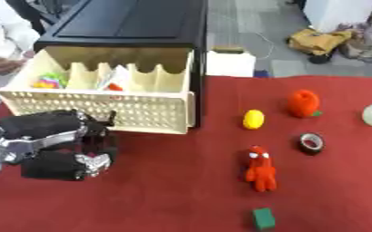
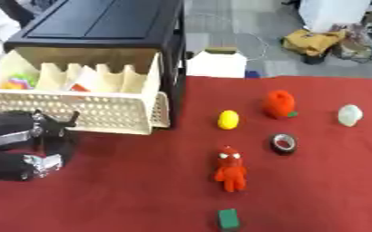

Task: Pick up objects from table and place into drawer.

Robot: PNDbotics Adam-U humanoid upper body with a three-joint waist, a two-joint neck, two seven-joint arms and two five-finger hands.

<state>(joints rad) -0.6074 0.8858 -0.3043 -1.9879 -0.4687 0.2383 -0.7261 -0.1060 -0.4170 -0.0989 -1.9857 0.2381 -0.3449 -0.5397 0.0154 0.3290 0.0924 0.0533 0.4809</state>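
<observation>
Left hand [image 1: 62, 152] before perforated cream drawer [image 1: 102, 111], fingers curled, apparently empty. Red plush figure [image 1: 260, 168], yellow ball [image 1: 253, 119], tape roll [image 1: 310, 143] on red cloth [image 1: 165, 190].

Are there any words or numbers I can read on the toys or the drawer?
None can be read.
The tape roll, green block, red figure and cream drawer show no writing.
The items inside the drawer are too blurred to tell.
</observation>
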